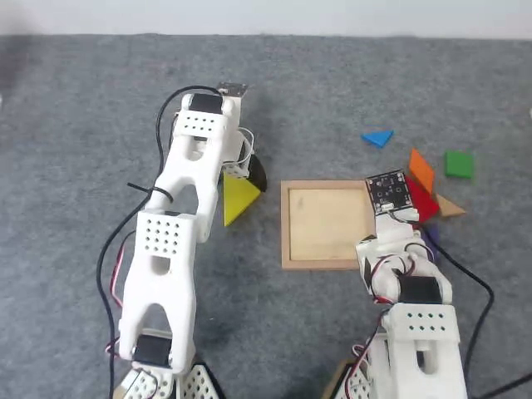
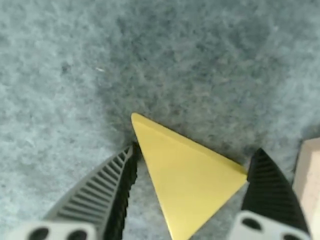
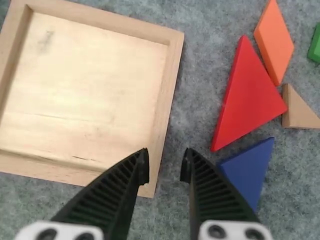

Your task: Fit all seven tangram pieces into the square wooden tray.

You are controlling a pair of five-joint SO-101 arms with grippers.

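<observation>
yellow triangle [image 2: 190, 185] lay flat on the grey counter [image 1: 83, 125], just beside the square wooden tray [image 1: 287, 224] on its outer side, not in it. tray held no pieces. judged: a rigid painted wood piece, light, won't bend or break, smooth faces likely slick against the jaws, thin so little edge to pinch. best hold looked to be across two opposite edges near the middle of the piece, not at a point, or it could pivot.

left end effector [image 2: 195, 155] was spread wide, jaws astride the yellow triangle, one by a long edge, the other at a corner. couldn't tell if either actually touched; nothing lifted.

right end effector [image 3: 165, 157] had jaws only slightly apart, holding nothing, above the tray's rim near one corner. red triangle [image 3: 250, 95], blue triangle [image 3: 247, 170], orange parallelogram [image 3: 274, 40] and tan triangle [image 3: 297, 107] sat on the counter near that side, outside the tray.
</observation>
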